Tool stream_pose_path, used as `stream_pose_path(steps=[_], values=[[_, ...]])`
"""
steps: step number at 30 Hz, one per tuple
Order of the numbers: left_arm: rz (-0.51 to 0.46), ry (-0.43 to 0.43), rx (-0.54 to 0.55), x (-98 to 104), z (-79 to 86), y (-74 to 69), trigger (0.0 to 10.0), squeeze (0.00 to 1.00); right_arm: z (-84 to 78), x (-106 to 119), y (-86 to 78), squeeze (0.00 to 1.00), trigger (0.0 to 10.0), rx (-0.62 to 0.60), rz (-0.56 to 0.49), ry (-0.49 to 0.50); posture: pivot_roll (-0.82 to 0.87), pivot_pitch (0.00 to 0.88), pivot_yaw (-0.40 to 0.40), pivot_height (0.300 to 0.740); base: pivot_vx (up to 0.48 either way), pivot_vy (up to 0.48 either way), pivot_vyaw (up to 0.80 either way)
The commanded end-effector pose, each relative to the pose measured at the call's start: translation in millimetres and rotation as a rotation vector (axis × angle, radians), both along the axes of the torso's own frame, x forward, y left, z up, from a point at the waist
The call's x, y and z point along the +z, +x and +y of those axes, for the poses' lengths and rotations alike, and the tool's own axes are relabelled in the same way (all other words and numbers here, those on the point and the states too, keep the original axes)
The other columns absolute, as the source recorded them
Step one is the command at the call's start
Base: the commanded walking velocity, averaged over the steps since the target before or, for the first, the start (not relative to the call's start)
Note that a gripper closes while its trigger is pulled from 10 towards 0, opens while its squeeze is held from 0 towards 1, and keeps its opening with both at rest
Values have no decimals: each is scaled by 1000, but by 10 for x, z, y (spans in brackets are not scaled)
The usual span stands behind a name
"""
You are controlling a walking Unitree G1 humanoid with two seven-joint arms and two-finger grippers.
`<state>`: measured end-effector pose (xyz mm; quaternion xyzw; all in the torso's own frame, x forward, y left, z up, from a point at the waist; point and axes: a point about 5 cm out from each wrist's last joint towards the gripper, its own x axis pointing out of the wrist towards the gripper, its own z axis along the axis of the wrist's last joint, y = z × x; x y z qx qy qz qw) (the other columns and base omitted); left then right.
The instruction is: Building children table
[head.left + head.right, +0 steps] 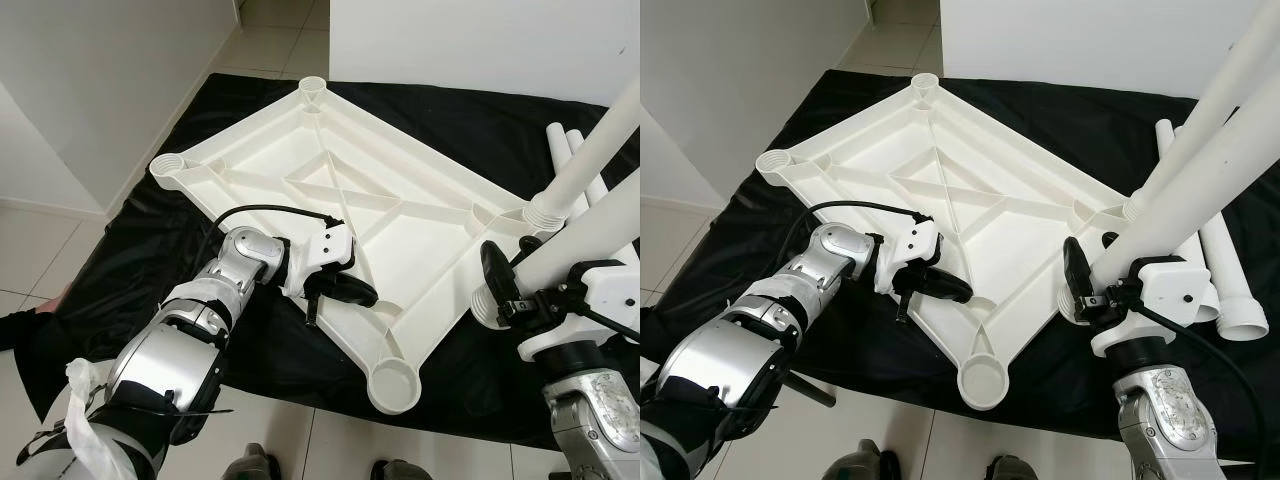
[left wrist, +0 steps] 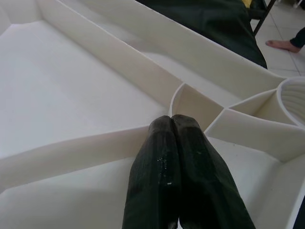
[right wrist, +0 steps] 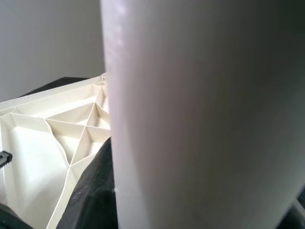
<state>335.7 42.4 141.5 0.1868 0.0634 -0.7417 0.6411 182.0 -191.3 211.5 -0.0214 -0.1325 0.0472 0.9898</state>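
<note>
Right gripper [image 1: 1092, 283] clamps table leg [image 1: 1200, 170]; left gripper [image 1: 345, 290], fingers closed and empty, braces tabletop [image 1: 330, 190]; tilted leg may miss its socket.

1. An upturned tabletop [image 1: 400, 215] lies on a cloth [image 1: 150, 235] spread over a table [image 1: 275, 40].
2. One table leg [image 1: 590, 150] stands in the tabletop's right corner socket.
3. Spare table legs [image 1: 1230, 270] lie on the cloth, right of the tabletop.
4. The left gripper [image 1: 345, 290] rests on the tabletop's near-left edge.
</note>
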Motion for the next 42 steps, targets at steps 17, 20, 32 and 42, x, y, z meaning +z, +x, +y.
stream_pose_path(steps=[17,20,32,42], values=[[34,-23,-93,168,270,-5,10000,1000,-30,21,36,0,10000,7,-25,29,-49,82,65,740,0,0,0],[-40,79,-135,231,337,23,10000,0,-143,-80,-22,0,10000,-66,-2,71,-48,82,70,740,0,0,0],[-146,238,-92,181,440,68,10000,0,-276,-223,-83,0,10000,-153,33,84,-48,83,87,740,0,0,0],[-237,290,107,163,344,196,10000,0,-305,-211,-74,0,10000,-162,21,80,-46,86,87,740,0,0,0]])
